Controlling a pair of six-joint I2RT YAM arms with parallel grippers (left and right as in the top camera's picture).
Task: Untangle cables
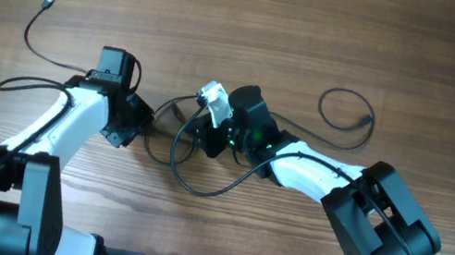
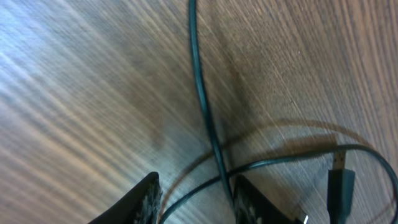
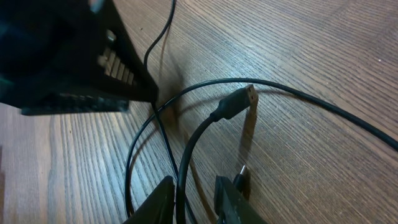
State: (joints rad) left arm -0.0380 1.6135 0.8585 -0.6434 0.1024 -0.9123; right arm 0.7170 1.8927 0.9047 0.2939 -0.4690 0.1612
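While both arms reach in toward the middle of the wooden table (image 1: 320, 31), a loose cord (image 1: 28, 36) lies apart at the far left, curving away with its small plug end (image 1: 48, 1) uppermost in the overhead view. Next comes the left gripper (image 1: 147, 123), low over the wood. Its wrist view shows its fingers (image 2: 148, 198) well apart, one thin strand (image 2: 205, 106) running down between them and a second strand (image 2: 292, 158) crossing it just ahead of the tips, with neither finger pressing on them. A dark connector (image 2: 340, 183) lies off to the side. The tangled cables (image 1: 198, 188) loop over the wood between and below the two grippers. Facing the left one closely, the right gripper (image 1: 196, 136) has its fingers (image 3: 158, 199) only narrowly apart. A cord (image 3: 186, 149) rises through that gap, which looks wider than the cord, and ends in a plug (image 3: 239, 102). Another small plug (image 3: 242, 173) sits just beside the other finger. Farther right, a looped cord (image 1: 347, 91) rests well apart from both grippers.
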